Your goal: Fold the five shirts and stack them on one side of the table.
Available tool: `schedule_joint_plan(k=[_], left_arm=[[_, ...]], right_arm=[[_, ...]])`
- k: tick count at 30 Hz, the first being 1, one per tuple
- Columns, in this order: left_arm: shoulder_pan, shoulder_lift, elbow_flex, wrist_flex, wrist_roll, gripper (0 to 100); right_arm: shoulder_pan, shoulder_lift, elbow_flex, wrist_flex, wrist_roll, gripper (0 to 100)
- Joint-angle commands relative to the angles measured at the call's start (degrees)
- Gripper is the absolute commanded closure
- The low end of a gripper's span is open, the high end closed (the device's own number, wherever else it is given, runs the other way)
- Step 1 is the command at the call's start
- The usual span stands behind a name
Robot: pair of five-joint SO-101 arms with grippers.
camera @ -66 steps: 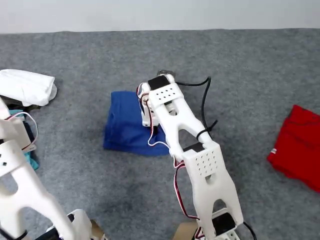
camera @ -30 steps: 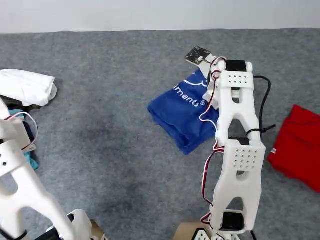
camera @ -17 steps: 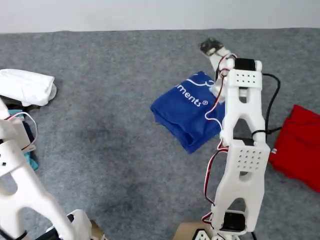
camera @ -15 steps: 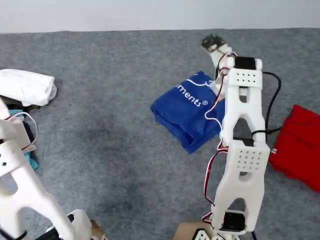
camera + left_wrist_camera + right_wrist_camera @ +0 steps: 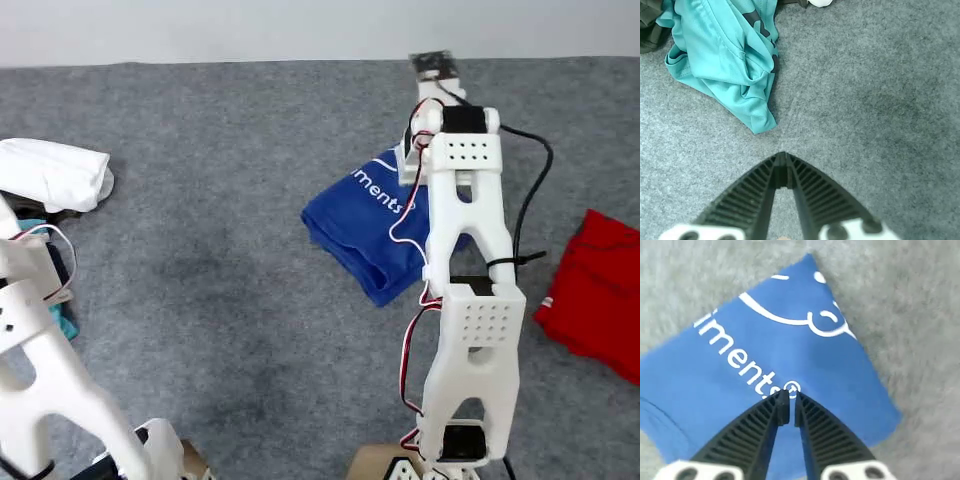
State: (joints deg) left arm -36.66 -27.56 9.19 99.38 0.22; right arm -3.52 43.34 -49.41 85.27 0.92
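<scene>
Now the right gripper point(image 5: 786, 402), jaws closed on nothing, hangs over the folded blue shirt point(image 5: 350, 220) toward the table's far edge. The cloth looks soft and limp, probably best pinched at an edge.

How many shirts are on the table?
5: white shirt far left, teal shirt near it, dark shirt between them, blue shirt mid-table, red shirt far right.

A grey, felt-like cover point(image 5: 200, 300) lies over the whole table, its nap coarse and flecked in the left wrist view point(image 5: 890, 100) and paler in the right wrist view point(image 5: 920, 300). Along the table's far edge runs a plain pale wall point(image 5: 200, 30). At the near edge sit two brown, cardboard-like pieces, one towards the left point(image 5: 197, 462) and one towards the middle point(image 5: 372, 462).
</scene>
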Motion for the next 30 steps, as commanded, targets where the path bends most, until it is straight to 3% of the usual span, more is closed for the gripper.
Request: schedule_joint_plan(k=[1,7,11,14,17,30], left_arm=[[0.26,-1.14,-0.22,0.09,-0.35,100],[0.26,-1.23,-0.22,0.09,-0.35,100],[0.26,-0.97,-0.22,0.09,-0.35,100],[0.26,-0.97,-0.22,0.09,-0.35,100],[0.26,-0.97,-0.22,0.09,-0.35,100],[0.26,-0.97,-0.22,0.18,-0.35,100]], right_arm=[[-1.01,-5.05,-4.22,2.51,-11.78,97.6],[-1.01,-4.62,-4.48,3.74,-29.54,97.1],[-1.45,-4.62,-4.31,8.13,-38.33,85.8],[-2.51,-4.62,-4.31,11.47,-40.97,72.3],[-3.47,-4.53,-4.13,12.26,-42.11,64.9],[-3.56,2.59,-4.04,12.97,-44.75,64.5]])
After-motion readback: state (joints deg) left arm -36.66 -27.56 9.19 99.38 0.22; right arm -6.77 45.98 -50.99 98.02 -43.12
